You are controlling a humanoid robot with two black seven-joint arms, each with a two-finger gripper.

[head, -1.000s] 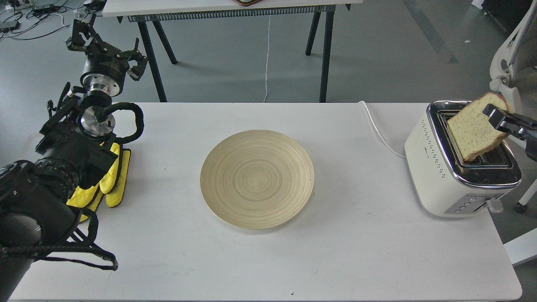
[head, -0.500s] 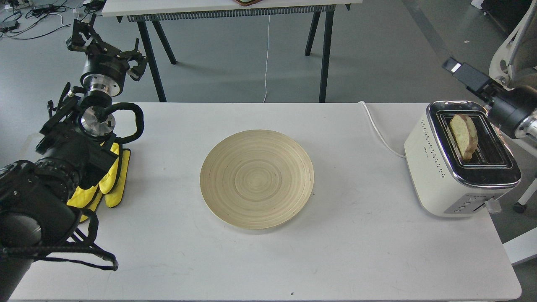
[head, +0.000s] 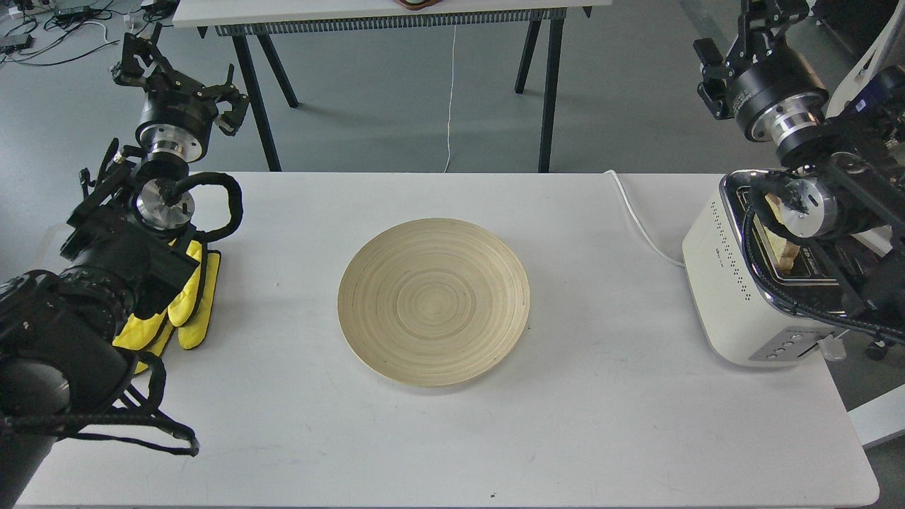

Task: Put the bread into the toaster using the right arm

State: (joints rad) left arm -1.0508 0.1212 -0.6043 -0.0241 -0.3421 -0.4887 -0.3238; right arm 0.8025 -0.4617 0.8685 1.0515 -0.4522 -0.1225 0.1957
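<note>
the light tan slice of bread [head: 780, 244] sits in a slot of the cream-white boxy toaster [head: 728, 283], so the black right gripper [head: 742, 35], empty and open, should keep well above it.

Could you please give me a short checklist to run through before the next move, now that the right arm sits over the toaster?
1. Bread in a toaster slot: ok, a tan piece shows there.
2. Bread fully seated: cannot tell, the right arm hides most of it.
3. Right gripper free of the bread: ok, raised beyond the toaster.
4. Right gripper open: ok, fingers apart.
5. Toaster lever unobstructed: ok.
6. Left gripper out of the way: ok, on the far side from the toaster.
</note>
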